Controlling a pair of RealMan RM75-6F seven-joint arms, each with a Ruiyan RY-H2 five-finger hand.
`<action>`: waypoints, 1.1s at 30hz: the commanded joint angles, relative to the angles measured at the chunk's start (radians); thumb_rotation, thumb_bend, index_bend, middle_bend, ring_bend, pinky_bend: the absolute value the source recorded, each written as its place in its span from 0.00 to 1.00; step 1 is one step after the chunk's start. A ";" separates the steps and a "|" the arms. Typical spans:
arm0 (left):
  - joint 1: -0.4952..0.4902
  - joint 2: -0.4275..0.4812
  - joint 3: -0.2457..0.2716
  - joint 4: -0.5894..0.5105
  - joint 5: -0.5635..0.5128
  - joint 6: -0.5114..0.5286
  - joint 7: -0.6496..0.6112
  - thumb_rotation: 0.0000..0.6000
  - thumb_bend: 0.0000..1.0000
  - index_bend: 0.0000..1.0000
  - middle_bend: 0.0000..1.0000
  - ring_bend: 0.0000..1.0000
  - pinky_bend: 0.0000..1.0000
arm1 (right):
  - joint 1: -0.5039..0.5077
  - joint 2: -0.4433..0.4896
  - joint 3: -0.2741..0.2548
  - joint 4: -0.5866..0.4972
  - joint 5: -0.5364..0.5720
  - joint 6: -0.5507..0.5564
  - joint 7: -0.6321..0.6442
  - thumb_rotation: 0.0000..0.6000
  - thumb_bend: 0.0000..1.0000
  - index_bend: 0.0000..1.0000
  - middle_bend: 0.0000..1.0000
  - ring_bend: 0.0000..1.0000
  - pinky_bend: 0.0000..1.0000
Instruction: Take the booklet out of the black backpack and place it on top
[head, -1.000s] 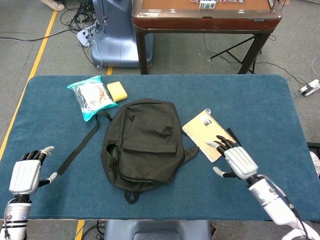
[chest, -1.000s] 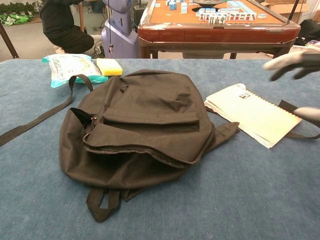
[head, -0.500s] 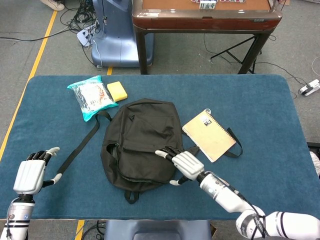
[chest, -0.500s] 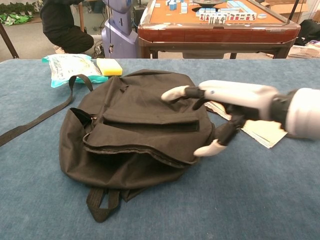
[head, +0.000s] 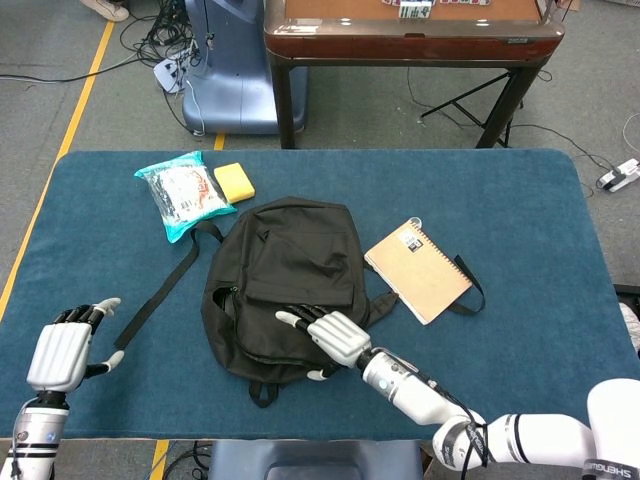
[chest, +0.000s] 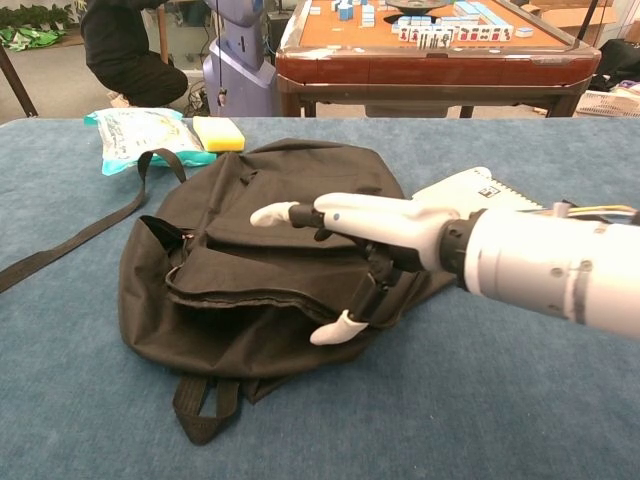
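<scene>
— What does only the head view show?
— The left robot hand (head: 62, 350), spread, holding nothing, over the table (head: 520, 210).
— And further right?
— The black backpack (head: 285, 285); above it the right robot hand (head: 330, 338), fingers apart. The booklet (head: 418, 271) lies beside, partly hidden in chest view.

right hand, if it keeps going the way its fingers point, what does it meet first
Probably the black backpack: the right hand points left across its lower front, open and holding nothing. Whether it already touches the fabric is unclear in either view.
</scene>
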 joint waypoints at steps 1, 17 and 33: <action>0.001 0.002 0.000 0.001 -0.001 0.001 -0.002 1.00 0.18 0.26 0.36 0.28 0.28 | 0.029 -0.037 0.011 0.043 0.048 0.004 -0.028 1.00 0.09 0.02 0.02 0.00 0.09; -0.005 0.001 -0.004 0.013 -0.002 -0.008 -0.014 1.00 0.18 0.27 0.36 0.28 0.28 | 0.069 -0.034 0.082 0.099 0.152 0.059 0.004 1.00 0.48 0.39 0.19 0.02 0.09; -0.158 -0.002 -0.033 0.102 0.149 -0.144 -0.158 1.00 0.18 0.29 0.36 0.28 0.28 | 0.119 -0.079 0.181 0.194 0.228 0.122 0.045 1.00 0.64 0.63 0.32 0.11 0.10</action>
